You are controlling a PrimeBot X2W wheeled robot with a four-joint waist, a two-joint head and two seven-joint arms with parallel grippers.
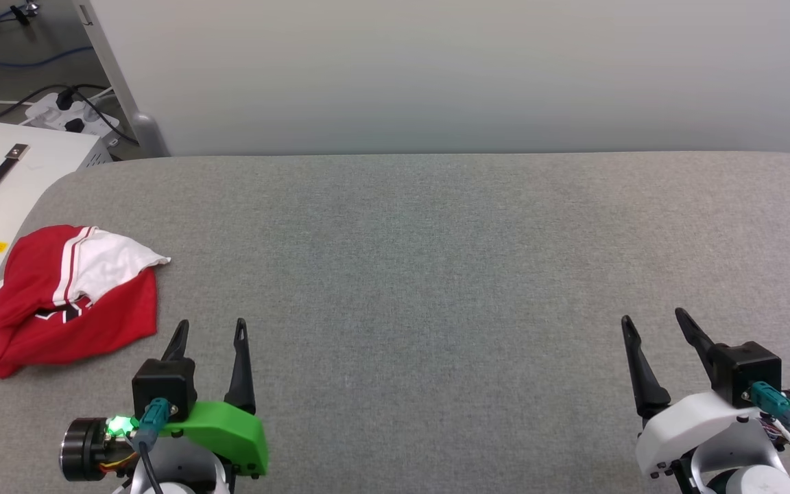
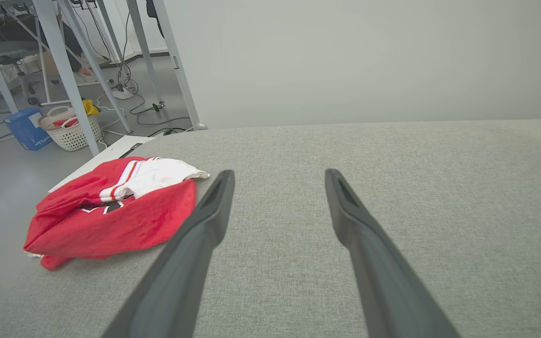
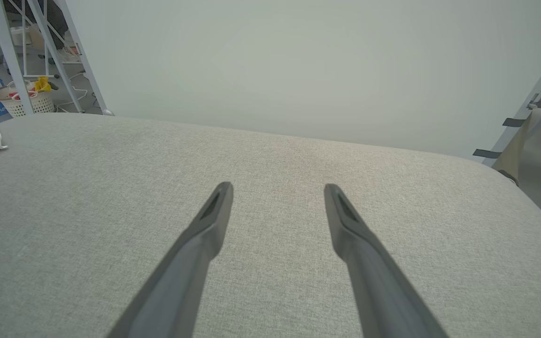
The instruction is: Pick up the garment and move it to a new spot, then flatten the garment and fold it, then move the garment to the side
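Nothing done yet: garment point(image 1: 66, 298) lies crumpled at table's point(image 1: 436, 274) left edge, left gripper point(image 1: 210, 331) and right gripper point(image 1: 652, 321) both open, empty.

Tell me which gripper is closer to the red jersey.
Left. The left gripper hangs open just to the right of the jersey, not touching it; the right gripper is open far across the grey surface on the opposite side.
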